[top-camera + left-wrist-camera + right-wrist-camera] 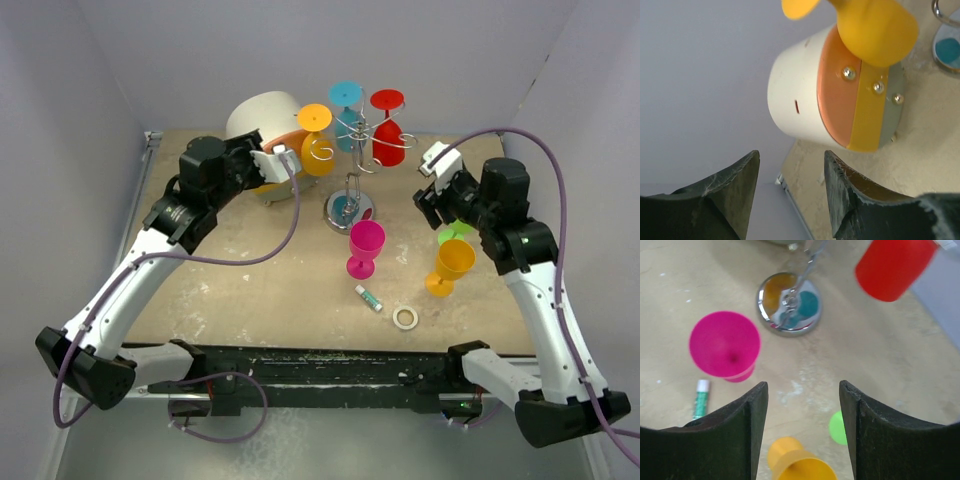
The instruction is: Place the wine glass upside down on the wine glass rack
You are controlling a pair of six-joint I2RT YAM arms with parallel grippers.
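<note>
Wine glass count: six. Three hang inverted on wine glass rack (340,210): yellow glass (318,155), teal glass (347,93), red glass (388,148). Three on bench (250,280): magenta glass (365,247), orange glass (450,265), green glass (455,232), the last half hidden by my right arm.

One rack, one drawer box (258,118), one glue stick (369,297), one tape roll (405,318).

My left jaws: parted, empty, just beside yellow glass. My right jaws: parted, empty, above orange and green.

My call: right takes orange by bowl, avoids green, flips it, slides stem into free curl, seats foot before release.

Both arms reach forward, flanking the wine glass rack (349,208). The left gripper (791,157) and right gripper (803,390) each stand parted, holding nothing.
</note>
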